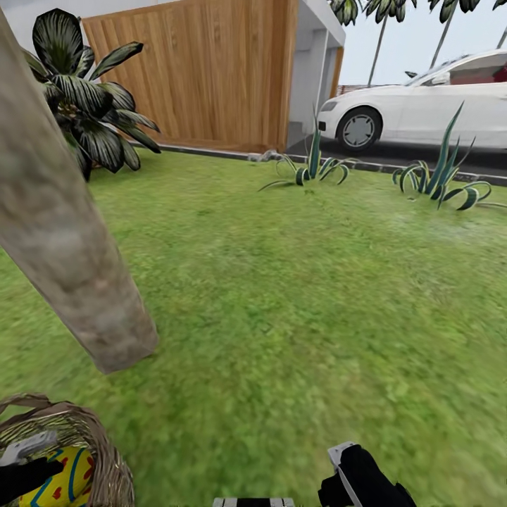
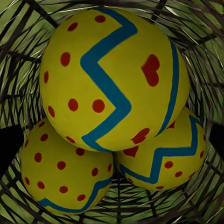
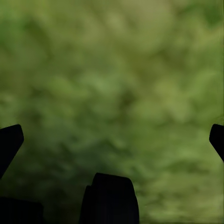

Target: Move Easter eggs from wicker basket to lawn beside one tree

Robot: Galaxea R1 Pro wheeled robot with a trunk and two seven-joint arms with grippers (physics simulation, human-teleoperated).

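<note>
Three Easter eggs (image 2: 112, 79) fill the wicker basket (image 1: 105, 458); both grippers seemingly spread apart.

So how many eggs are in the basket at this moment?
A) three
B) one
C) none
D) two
A: the left wrist view looks into the basket and shows three eggs, one stacked on two others.

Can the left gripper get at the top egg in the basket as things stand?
Probably yes. The left gripper looks straight down into the wicker basket, fingertips spread wide either side of the top egg, nothing covering it.
</note>
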